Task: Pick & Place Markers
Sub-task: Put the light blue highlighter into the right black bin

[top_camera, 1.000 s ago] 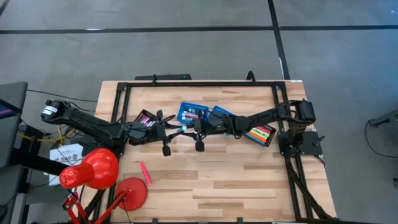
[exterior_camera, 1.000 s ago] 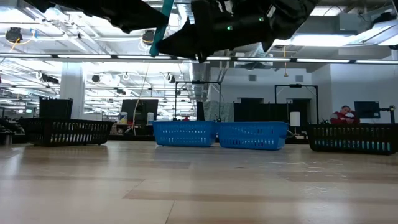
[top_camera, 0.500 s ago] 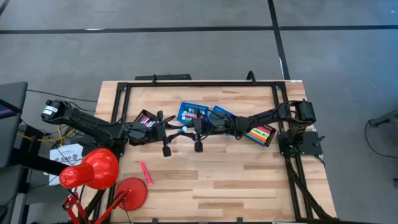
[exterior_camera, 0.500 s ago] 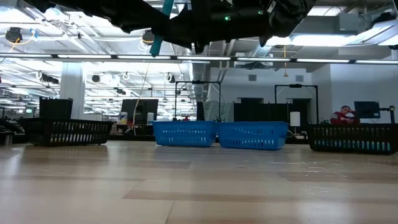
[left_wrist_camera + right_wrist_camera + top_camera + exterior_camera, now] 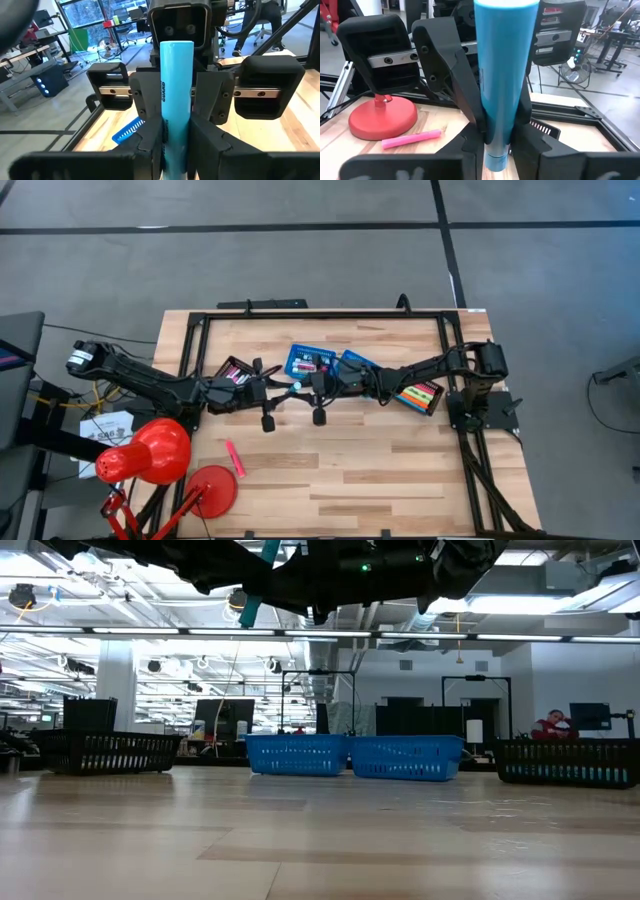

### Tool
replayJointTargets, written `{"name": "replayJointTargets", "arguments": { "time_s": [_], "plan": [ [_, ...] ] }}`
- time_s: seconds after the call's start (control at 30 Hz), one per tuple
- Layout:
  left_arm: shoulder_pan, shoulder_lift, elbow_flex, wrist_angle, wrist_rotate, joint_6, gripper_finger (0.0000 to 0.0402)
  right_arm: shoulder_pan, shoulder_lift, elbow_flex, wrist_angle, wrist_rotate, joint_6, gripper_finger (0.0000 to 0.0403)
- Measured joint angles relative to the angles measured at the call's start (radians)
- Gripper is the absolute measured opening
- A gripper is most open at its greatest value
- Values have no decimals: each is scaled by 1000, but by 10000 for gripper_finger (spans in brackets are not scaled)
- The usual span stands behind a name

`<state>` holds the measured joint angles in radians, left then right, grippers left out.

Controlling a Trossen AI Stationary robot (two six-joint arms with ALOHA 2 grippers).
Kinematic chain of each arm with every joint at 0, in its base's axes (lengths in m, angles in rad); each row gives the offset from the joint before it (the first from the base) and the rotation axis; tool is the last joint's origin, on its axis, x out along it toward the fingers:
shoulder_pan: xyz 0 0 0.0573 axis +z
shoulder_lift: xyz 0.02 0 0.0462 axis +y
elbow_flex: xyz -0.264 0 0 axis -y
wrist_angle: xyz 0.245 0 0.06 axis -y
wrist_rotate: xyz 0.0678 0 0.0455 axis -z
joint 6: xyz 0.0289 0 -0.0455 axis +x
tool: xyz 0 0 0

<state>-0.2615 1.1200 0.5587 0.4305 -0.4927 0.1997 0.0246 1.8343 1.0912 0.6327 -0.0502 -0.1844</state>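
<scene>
Wooden worktop (image 5: 330, 470) carries two blue baskets (image 5: 310, 361) at its centre. Just in front of them, I see both pincers meeting above the surface: left pincer (image 5: 175, 145) and right pincer (image 5: 497, 132) each clenched on opposite ends of one light-blue marker (image 5: 176, 100). A pink marker (image 5: 234, 458) lies near the red lamp base (image 5: 212, 489).

wooden table (image 5: 350, 470), blue baskets (image 5: 308, 360), pink marker (image 5: 234, 458)

Only one word can be read: "GUARD", printed in dark letters along the barrel of the blue marker (image 5: 176, 105), between the fingers of the left gripper (image 5: 175, 150). Smaller print runs below it on the same barrel, too small to read.
</scene>
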Motion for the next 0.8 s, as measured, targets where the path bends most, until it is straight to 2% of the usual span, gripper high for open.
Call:
{"name": "replayJointTargets", "arguments": {
  "time_s": [0.13,0.27,0.37,0.43,0.53,0.63,0.8],
  "plan": [
    [1,0,0,-3,-1,1,101,1,0,0,-14,7,5,76],
    [1,0,0,2,-8,-22,126,2,-16,0,-93,72,3,60],
    [1,0,0,-1,-28,-24,139,1,-82,0,-198,115,3,54],
    [1,0,0,-3,-32,-25,143,3,-147,0,-293,180,3,55],
    [1,0,-11,-2,-32,-25,144,17,-264,0,-515,313,27,64],
    [6,1,-24,-6,-31,-25,142,30,-384,1,-798,457,135,67],
    [26,0,-31,-3,-31,-51,141,32,-505,1,-1319,576,495,67]
  ]
}}
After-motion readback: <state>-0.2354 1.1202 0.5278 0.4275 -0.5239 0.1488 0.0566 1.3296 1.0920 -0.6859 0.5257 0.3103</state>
